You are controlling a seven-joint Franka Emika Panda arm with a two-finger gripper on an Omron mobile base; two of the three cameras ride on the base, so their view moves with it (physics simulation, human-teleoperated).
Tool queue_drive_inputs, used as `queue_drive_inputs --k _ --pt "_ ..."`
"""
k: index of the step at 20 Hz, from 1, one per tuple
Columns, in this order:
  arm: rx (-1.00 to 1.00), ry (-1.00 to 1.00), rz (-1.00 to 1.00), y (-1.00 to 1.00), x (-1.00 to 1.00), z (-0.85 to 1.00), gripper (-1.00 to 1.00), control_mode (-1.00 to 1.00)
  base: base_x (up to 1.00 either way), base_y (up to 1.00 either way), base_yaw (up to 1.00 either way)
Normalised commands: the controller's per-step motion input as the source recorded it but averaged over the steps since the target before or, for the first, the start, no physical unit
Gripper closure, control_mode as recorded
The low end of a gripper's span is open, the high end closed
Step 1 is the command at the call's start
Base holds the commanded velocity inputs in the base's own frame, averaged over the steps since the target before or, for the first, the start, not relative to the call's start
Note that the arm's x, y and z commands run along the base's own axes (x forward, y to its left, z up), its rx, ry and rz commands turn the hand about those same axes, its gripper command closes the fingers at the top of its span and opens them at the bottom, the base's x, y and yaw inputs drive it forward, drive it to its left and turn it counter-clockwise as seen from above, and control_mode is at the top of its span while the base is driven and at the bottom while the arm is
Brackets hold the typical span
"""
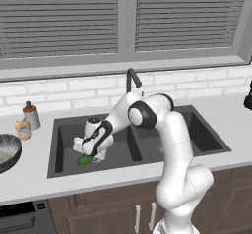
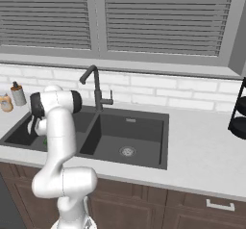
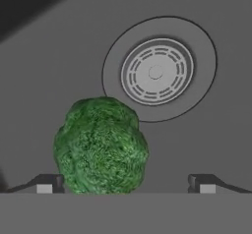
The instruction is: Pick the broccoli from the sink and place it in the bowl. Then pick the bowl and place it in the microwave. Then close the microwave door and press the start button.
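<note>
Reaching: hand (image 3: pixel 125 184) spread wide, gripping nothing, low in the left basin of the sink (image 1: pixel 61 130).
Broccoli (image 3: pixel 101 147): between the fingertips, nearer the left one, ungrasped.
Bowl (image 1: pixel 7 152): left frame edge, on surface, empty.
Remaining: grasp, bowl, microwave steps.

Bowl (image 1: pixel 7 152) cut off; broccoli (image 1: pixel 84 160) seemingly half hidden.

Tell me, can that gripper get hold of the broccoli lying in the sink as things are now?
Probably yes. The gripper is open, down in the sink's left basin, and the broccoli lies between its fingertips, nearer the left one. Nothing stands in the way; the drain lies beyond it.
</note>
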Motion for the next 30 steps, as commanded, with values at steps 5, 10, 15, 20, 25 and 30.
queue_drive_inputs --k 5,10,15,20,25,30 --pt "0.00 0.00 0.00 0.00 0.34 -0.17 -1.00 -1.00 0.00 0.00 0.00" --pt "0.00 0.00 0.00 0.00 0.08 -0.35 -1.00 -1.00 0.00 0.00 0.00" --pt "0.00 0.00 0.00 0.09 0.00 -0.36 1.00 -1.00 0.00 0.00 0.00" --pt "0.00 0.00 0.00 0.29 0.00 -0.26 1.00 -1.00 0.00 0.00 0.00" --pt "0.01 0.00 -0.01 0.11 -0.31 -0.11 1.00 -1.00 0.00 0.00 0.00" --pt "0.02 -0.19 -0.08 -0.02 -0.72 0.58 1.00 -1.00 0.00 0.00 0.00"
